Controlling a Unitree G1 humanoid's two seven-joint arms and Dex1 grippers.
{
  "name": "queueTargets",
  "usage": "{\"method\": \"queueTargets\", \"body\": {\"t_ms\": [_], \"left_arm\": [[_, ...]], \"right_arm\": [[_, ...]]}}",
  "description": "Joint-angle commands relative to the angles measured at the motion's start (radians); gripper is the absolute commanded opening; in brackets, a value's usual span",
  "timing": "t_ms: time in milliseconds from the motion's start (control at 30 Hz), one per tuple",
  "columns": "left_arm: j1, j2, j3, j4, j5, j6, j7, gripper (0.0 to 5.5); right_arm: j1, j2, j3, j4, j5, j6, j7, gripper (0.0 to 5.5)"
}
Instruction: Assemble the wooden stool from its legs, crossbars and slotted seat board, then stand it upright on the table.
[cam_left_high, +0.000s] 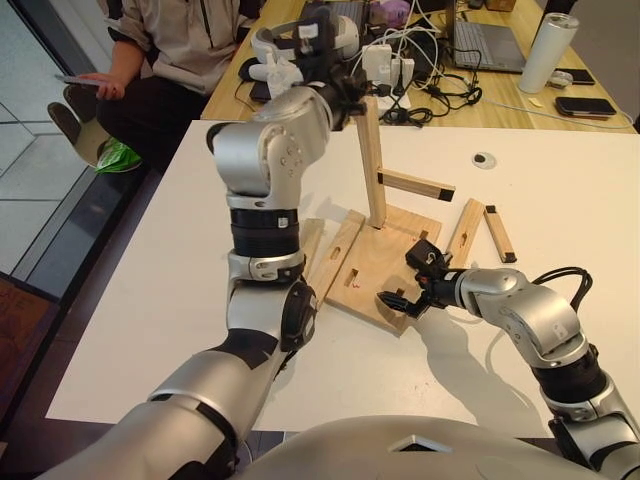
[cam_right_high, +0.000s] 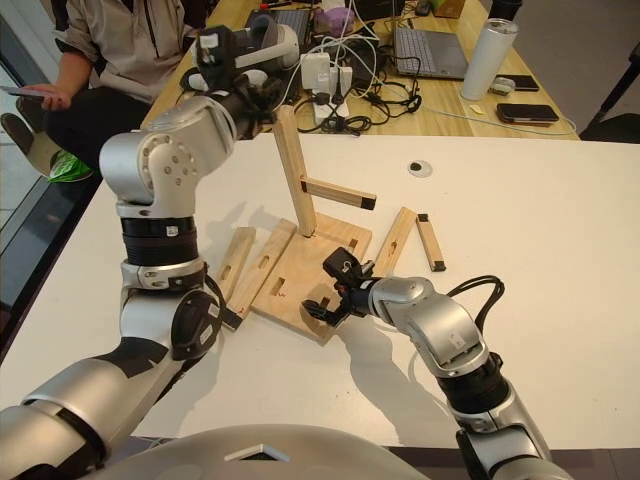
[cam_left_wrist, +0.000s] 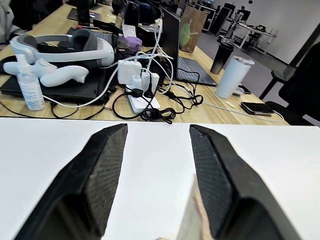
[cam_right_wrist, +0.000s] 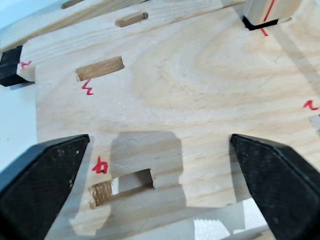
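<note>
The white table (cam_left_high: 560, 200) spans the middle and right of the left eye view. Just below the frame's centre the slotted seat board (cam_left_high: 375, 265) lies flat on it. One leg (cam_left_high: 372, 160) stands upright from the board's far part and reaches to the upper centre. A crossbar (cam_left_high: 415, 185) juts from the leg's side toward the right. Two loose bars (cam_left_high: 465, 230) and (cam_left_high: 500, 233) lie on the table right of the board, near each other. Two more slotted pieces (cam_left_high: 337, 255) and (cam_left_high: 310, 240) lie against its left side.

At the upper centre the left gripper (cam_left_high: 352, 95) sits at the top of the upright leg. Its fingers are spread, and in the wrist view the leg's end stands between them, close beside one pad (cam_left_wrist: 215, 185).

Lower centre, the right gripper (cam_left_high: 402, 298) is at the board's near corner. Its fingers are wide apart, on either side of a slot near the edge. Whether they touch the wood I cannot tell.
</note>
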Motion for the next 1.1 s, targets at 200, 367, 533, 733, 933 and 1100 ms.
{"method": "queueTargets", "body": {"t_ms": [200,367,533,733,933,1100], "left_arm": [[-0.012,0.035,0.053,-0.034,-0.019,-0.002,0.035,2.28],[-0.024,0.039,0.060,-0.032,-0.024,-0.010,0.044,2.28],[-0.023,0.052,0.069,-0.037,-0.029,-0.011,0.052,2.28],[-0.026,0.064,0.071,-0.037,-0.035,-0.013,0.059,2.28],[-0.056,0.106,0.036,0.000,-0.016,-0.084,0.030,2.28],[-0.112,0.141,0.030,0.067,-0.026,-0.174,-0.010,2.28]], "right_arm": [[-0.020,-0.132,0.105,-0.009,0.003,-0.018,0.102,5.40],[-0.041,-0.260,0.229,-0.008,-0.071,-0.165,0.203,5.40],[-0.078,-0.421,0.336,0.059,-0.234,-0.386,0.325,5.40],[-0.105,-0.477,0.358,0.149,-0.364,-0.530,0.382,5.40],[-0.084,-0.491,0.340,0.170,-0.424,-0.599,0.417,5.40],[-0.094,-0.404,0.257,0.146,-0.376,-0.540,0.389,5.40]]}}
